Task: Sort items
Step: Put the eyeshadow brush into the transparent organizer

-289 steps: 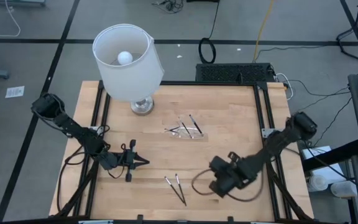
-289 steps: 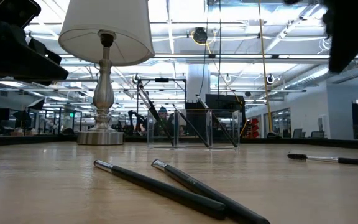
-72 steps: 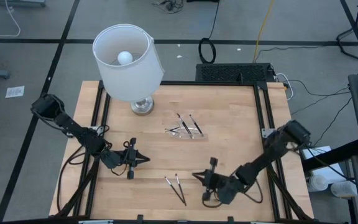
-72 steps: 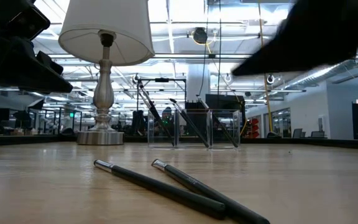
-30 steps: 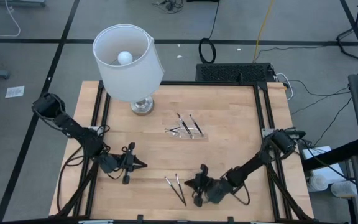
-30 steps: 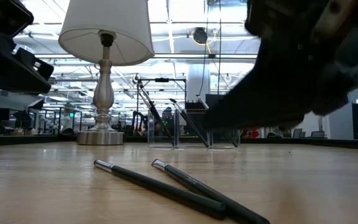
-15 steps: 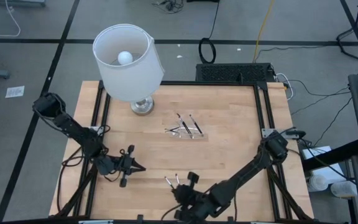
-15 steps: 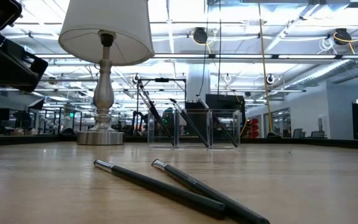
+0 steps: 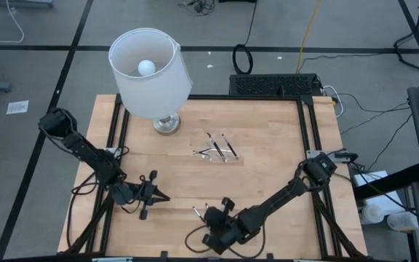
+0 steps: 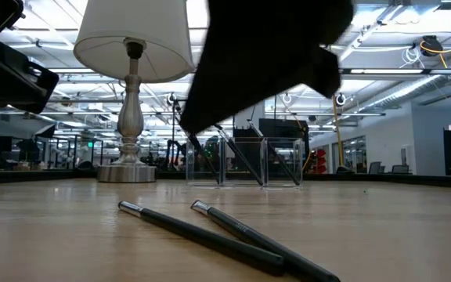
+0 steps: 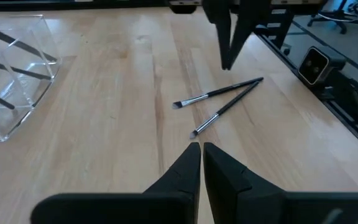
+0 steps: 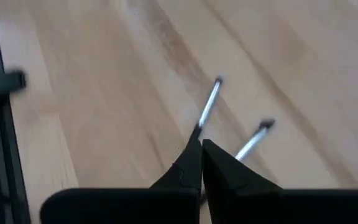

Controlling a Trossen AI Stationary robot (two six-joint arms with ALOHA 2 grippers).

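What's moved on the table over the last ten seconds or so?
The right tool swung from the table's right side across to the two loose sticks, fingers shut, holding nothing. A stick lying at the right earlier is gone from the low view. The left tool, lamp and tray stayed.

A lamp (image 9: 151, 73) with a white shade and a silvery base stands near the far left corner of the wooden counter (image 9: 268, 145), its bulb showing from above. A small clear tray (image 9: 217, 151), divided into compartments, sits near the counter's middle, well to the right of the lamp base. Beyond the far edge, a black mat-like slab (image 9: 275, 84) lies on the grey floor (image 9: 35, 73) with a coiled black cable (image 9: 241, 60) and a yellow cord (image 9: 308, 33) beside it.
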